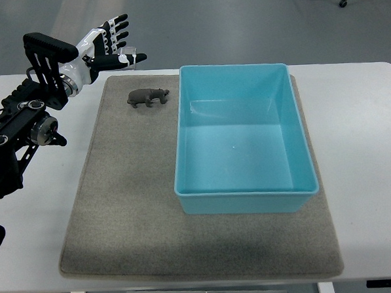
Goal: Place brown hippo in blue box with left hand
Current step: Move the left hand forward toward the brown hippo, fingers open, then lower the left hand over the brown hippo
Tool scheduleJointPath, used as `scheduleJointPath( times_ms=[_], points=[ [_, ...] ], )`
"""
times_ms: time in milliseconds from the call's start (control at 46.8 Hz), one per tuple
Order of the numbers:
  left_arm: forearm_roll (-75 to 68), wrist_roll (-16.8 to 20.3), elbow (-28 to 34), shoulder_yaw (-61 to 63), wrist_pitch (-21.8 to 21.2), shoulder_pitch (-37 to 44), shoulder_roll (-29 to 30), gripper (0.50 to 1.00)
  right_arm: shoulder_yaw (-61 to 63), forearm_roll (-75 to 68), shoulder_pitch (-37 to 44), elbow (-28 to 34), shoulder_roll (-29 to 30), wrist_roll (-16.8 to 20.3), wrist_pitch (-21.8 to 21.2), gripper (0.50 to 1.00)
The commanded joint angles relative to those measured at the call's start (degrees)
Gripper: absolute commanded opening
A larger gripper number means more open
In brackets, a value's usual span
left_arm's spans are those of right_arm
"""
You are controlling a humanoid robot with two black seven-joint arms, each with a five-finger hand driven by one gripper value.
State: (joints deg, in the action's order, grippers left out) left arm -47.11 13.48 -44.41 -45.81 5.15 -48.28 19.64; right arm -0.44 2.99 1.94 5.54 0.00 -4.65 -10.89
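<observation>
Starting at the left edge, we saw the left arm reaching in over the white worktop (357, 112), its left hand (108, 46) raised beyond the far left corner of the grey mat (120, 209), fingers spread apart and gripping nothing. We judged that open posture to be a readiness for a grasp, though the fingers pointed level past the toy's far side and stood clear of it. Just to the right and nearer us, the brown hippo (147, 96) stood upright on the mat near its far edge, side-on, well within the hand's reach, yet untouched. Its spot beside the box, not in it, told us the placing was not yet done. Further right, the blue box (247, 196) sat on the same mat, open-topped and with nothing inside, its left wall near the hippo, so only a short carry to the right would be needed. We took the mat to be there to keep both things from sliding. The right arm did not show.
</observation>
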Motion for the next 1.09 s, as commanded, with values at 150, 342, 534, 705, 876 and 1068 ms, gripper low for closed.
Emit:
scheduleJointPath(
  times_ms=[150,342,534,705,876,1068],
  points=[
    [-6.5,0.0,0.3,13.4,-4.4,-5.1,2.7,0.992,0.0,0.0,0.0,0.0,0.0,0.0,0.0,0.936],
    [-9.4,-0.1,0.3,23.0,-4.2,-9.1,4.9,0.992,0.0,0.0,0.0,0.0,0.0,0.0,0.0,0.936],
    [-14.1,0.0,1.2,30.1,-4.1,-11.6,5.8,0.994,0.0,0.0,0.0,0.0,0.0,0.0,0.0,0.936],
    [-20.8,0.0,3.7,30.1,-4.1,-12.0,5.3,0.992,0.0,0.0,0.0,0.0,0.0,0.0,0.0,0.936],
    [-24.2,0.0,3.7,30.2,-4.0,-12.1,5.2,0.99,0.0,0.0,0.0,0.0,0.0,0.0,0.0,0.936],
    [-25.7,0.0,6.3,30.5,-4.1,-12.1,3.1,0.979,0.0,0.0,0.0,0.0,0.0,0.0,0.0,0.936]
  ],
)
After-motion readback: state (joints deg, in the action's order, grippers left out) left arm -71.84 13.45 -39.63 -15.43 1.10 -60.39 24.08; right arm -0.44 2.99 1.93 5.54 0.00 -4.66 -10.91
